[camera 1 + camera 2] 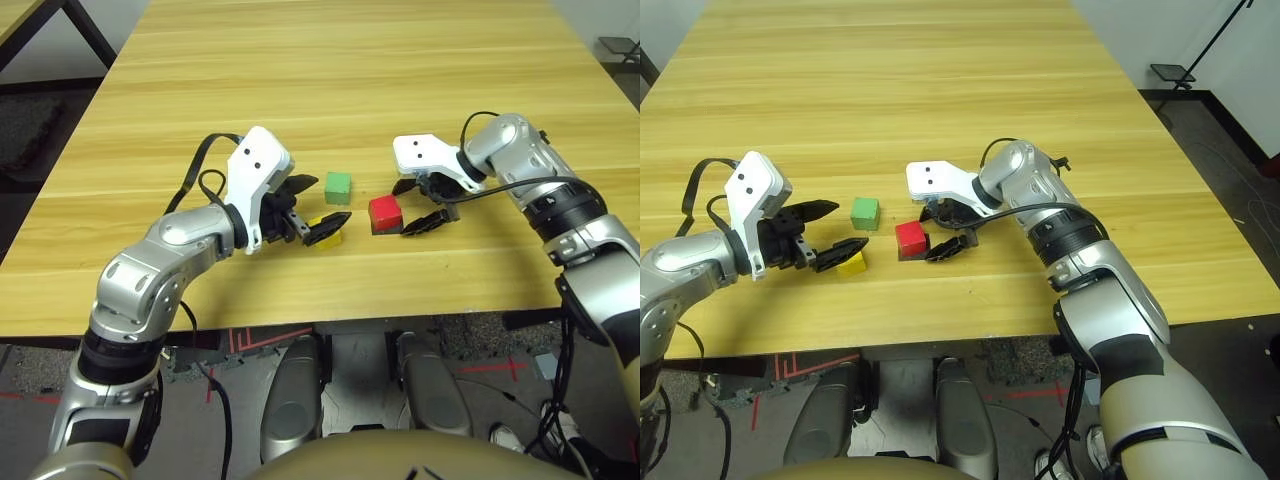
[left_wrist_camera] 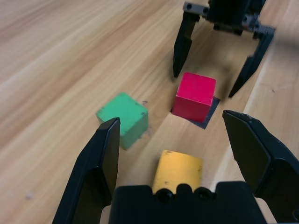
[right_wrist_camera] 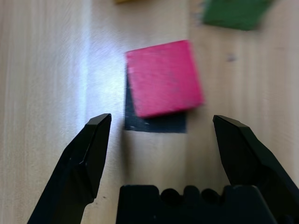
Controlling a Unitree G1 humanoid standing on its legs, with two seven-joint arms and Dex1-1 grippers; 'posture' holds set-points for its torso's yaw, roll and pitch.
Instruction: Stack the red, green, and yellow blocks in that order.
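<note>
red block (image 1: 385,211) on black pad (image 3: 156,122), green block (image 1: 338,186), yellow block (image 2: 177,170)

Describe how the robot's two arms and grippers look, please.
Both arms are silver metal with black joint rings and loose black cables. Each wrist carries a white housing with two small dark dots. The left gripper and right gripper each have two black pointed fingers.

Light wood table (image 1: 330,60), grey floor (image 1: 1230,120)

red block (image 1: 385,211), green block (image 1: 338,186) and yellow block (image 1: 326,231) unstacked, near together, apart on table
</note>
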